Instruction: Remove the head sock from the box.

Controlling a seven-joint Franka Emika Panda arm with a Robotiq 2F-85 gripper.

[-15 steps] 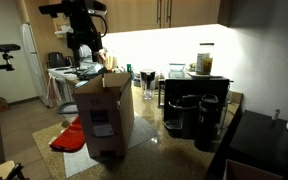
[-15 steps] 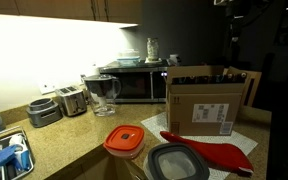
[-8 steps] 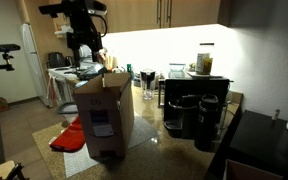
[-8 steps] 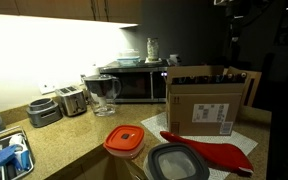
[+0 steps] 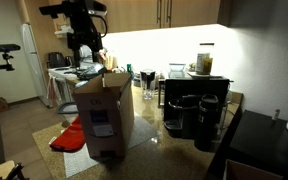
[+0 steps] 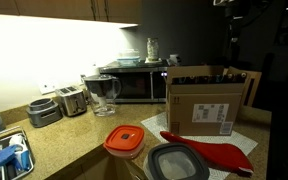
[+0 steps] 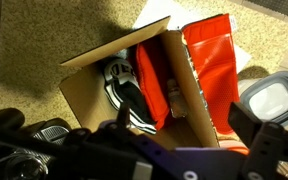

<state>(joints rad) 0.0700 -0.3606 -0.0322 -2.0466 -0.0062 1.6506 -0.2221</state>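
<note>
The box [image 5: 104,115] is a tall brown carton with open top flaps and a white label, seen in both exterior views [image 6: 209,105]. My gripper [image 5: 87,47] hangs above its open top. In the wrist view I look down into the box [image 7: 92,92]. My gripper [image 7: 184,140] has its fingers spread wide and is empty. Inside the box lie a grey-white and black bundle [image 7: 122,82] and an orange-red item [image 7: 149,85]. I cannot tell whether the grey part is the head sock.
A bright red cloth [image 6: 209,155] lies beside the box and also shows in the wrist view [image 7: 209,60]. Black coffee machines [image 5: 194,115] stand beside the box. Lidded containers [image 6: 124,140] [image 6: 179,162], a pitcher [image 6: 104,93], a toaster [image 6: 72,100] and a microwave [image 6: 134,85] share the counter.
</note>
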